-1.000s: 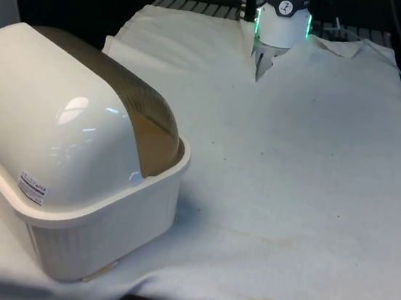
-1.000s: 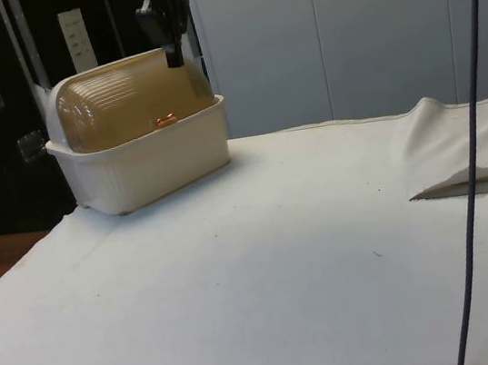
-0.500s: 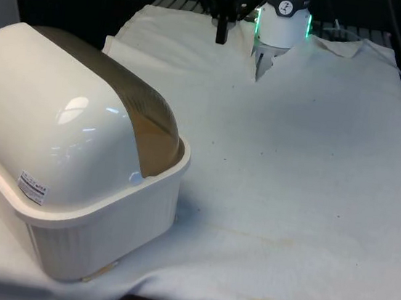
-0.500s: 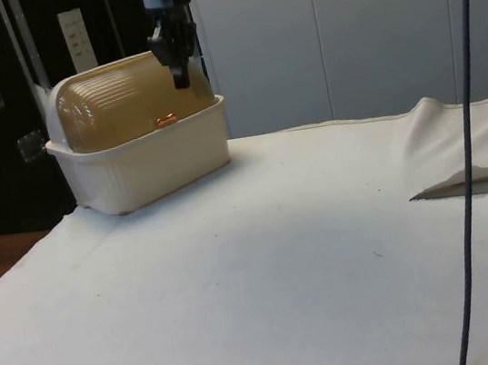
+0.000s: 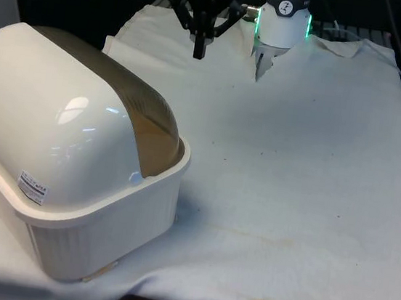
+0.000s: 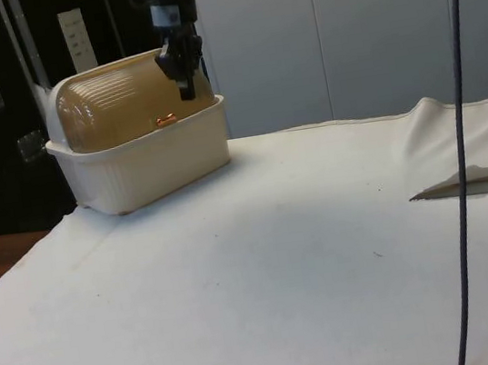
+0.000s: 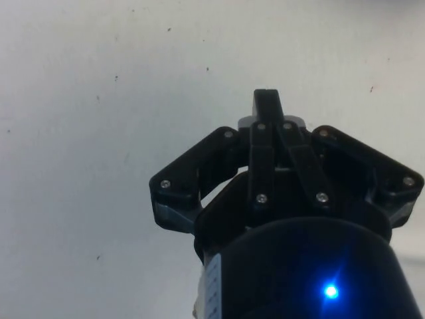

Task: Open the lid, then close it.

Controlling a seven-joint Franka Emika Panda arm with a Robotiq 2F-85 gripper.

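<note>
Side view has the gripper (image 6: 185,88) hanging above the cloth-covered surface (image 6: 283,259) with jaws pressed together on nothing, just beside the bread box (image 6: 136,134), whose amber lid (image 6: 126,99) is down, at the far left corner.

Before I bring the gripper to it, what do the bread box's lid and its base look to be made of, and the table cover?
Lid: looks like translucent amber plastic, ribbed, glossy.
Base: likely cream moulded plastic; fluted walls, a smooth sheen.
Table cover: white woven cloth, matte; it creases and folds at the far end.
The rounded back shell is cream too and mirrors the lights, so probably hard plastic.
</note>
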